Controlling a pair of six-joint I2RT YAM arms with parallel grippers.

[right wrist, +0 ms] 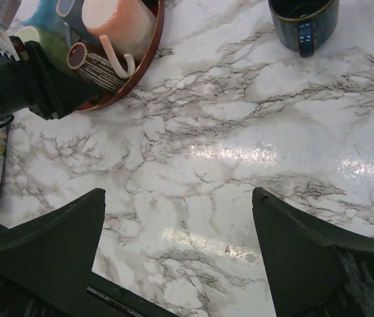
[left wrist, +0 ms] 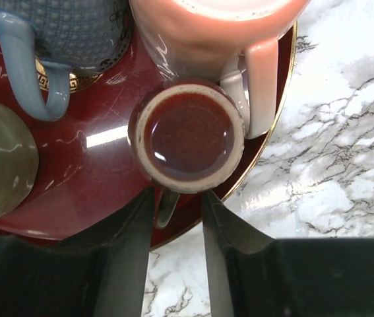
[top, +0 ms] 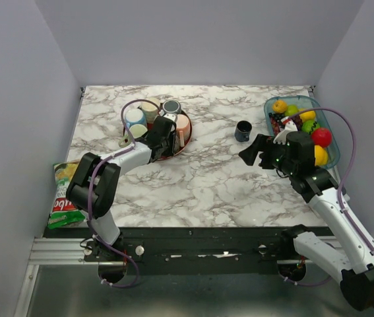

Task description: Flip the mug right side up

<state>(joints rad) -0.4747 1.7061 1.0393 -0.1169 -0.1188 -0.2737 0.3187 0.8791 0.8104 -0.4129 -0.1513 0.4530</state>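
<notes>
A brown mug [left wrist: 187,135] stands upside down on the dark red tray [left wrist: 94,178], its glazed base facing up. It also shows in the right wrist view [right wrist: 97,66]. Its handle [left wrist: 167,206] lies between the fingers of my left gripper [left wrist: 178,195]. The jaws are narrowly open around the handle: it touches the left finger, with a gap to the right one. In the top view the left gripper [top: 165,134] hovers over the tray's near right part. My right gripper [right wrist: 178,191] is wide open and empty over bare marble [top: 249,153].
On the tray are a pink mug [left wrist: 213,26], a blue mug [left wrist: 68,26] and a green mug [left wrist: 2,158]. A dark blue mug [top: 243,131] stands upright on the table. A fruit bin [top: 326,117] is at the right, and a chips bag [top: 61,195] at the left edge.
</notes>
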